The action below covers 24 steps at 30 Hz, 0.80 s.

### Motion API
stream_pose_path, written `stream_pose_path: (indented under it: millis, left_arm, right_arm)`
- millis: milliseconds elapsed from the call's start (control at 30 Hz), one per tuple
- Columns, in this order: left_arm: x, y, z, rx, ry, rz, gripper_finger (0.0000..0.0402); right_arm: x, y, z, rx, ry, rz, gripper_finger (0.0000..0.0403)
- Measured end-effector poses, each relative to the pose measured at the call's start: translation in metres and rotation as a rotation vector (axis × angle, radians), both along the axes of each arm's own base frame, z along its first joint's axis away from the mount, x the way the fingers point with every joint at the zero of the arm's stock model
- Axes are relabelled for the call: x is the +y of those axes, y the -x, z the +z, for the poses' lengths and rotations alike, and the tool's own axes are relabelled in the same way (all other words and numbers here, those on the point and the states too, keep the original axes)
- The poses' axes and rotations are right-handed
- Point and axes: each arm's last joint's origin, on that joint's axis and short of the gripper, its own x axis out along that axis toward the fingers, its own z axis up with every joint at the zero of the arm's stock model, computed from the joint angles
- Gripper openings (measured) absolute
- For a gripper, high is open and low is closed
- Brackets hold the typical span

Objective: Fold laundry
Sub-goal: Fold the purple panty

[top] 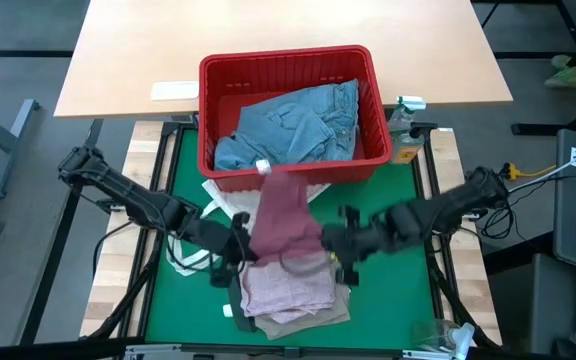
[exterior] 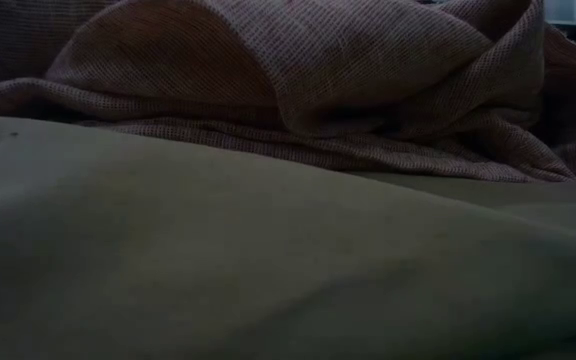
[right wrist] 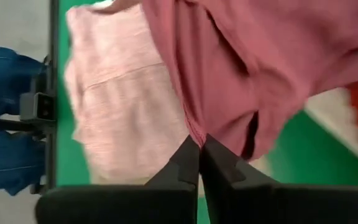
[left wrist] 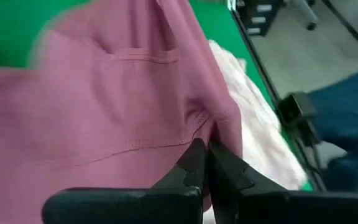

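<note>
The red basket [top: 293, 70] at the worktop's far edge holds light blue jeans [top: 293, 125]. Both grippers, left [top: 240, 243] and right [top: 330, 240], pinch a dusty pink garment [top: 286, 218].

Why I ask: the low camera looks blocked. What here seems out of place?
Folded mottled pink top and other cloth lie right against the low camera, filling its view. Otherwise, both tools, left tool and right tool, pinch the dusty-rose garment normally.
</note>
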Motion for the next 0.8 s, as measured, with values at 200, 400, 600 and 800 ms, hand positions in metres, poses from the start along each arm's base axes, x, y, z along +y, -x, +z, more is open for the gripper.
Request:
stream_pose_path:
  millis: [200, 400, 600, 800]
  left_arm:
    - [-0.033, 0.002, -0.019, 0.082, 0.039, -0.043, 0.0004]
    - [-0.062, 0.006, -0.037, 0.14, 0.042, -0.094, 0.0005]
    - [-0.078, 0.011, -0.044, 0.143, 0.034, -0.141, 0.0005]
    - [-0.083, 0.015, -0.044, 0.14, 0.035, -0.164, 0.0005]
  right_arm:
    - [0.051, 0.005, -0.047, -0.105, -0.139, 0.036, 0.0007]
    - [0.086, 0.02, -0.071, -0.193, -0.224, 0.132, 0.0007]
    - [0.098, 0.03, -0.072, -0.216, -0.216, 0.156, 0.0007]
    - [0.097, 0.029, -0.072, -0.213, -0.219, 0.157, 0.0007]
